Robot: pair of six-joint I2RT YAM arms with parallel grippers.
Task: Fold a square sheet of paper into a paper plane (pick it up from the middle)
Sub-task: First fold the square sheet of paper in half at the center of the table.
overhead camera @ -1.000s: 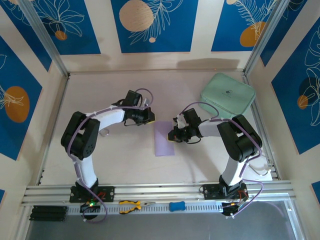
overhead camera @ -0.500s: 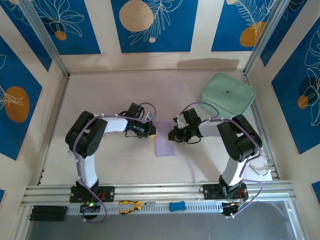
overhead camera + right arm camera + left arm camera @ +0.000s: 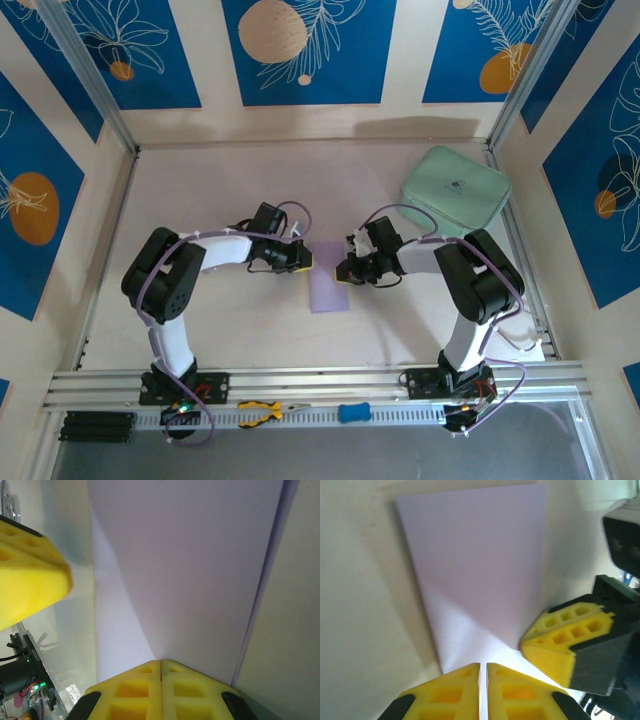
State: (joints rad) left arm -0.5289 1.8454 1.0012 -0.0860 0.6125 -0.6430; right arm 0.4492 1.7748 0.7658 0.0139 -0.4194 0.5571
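The square sheet of paper (image 3: 328, 285) lies flat mid-table as a narrow pale lavender rectangle, so it looks folded in half. It spreads ahead of the jaws in the left wrist view (image 3: 480, 555) and in the right wrist view (image 3: 200, 570). My left gripper (image 3: 306, 261) sits at the sheet's left edge, partway down from the far corner. Its yellow jaws (image 3: 483, 666) stand a hairline apart over the paper's edge. My right gripper (image 3: 343, 270) (image 3: 161, 661) is fully shut, with its tips down on the sheet's far right edge. I cannot tell whether either pinches the paper. No paper plane shape shows.
A mint-green rounded case (image 3: 456, 190) lies at the back right, behind the right arm. Yellow-handled pliers (image 3: 265, 409) and a small blue tool (image 3: 353, 411) rest on the near rail. Panelled walls enclose the table on three sides.
My left gripper has come down and toward me from just beyond the sheet's far left corner onto the sheet's left edge. The right gripper and the paper have stayed put.
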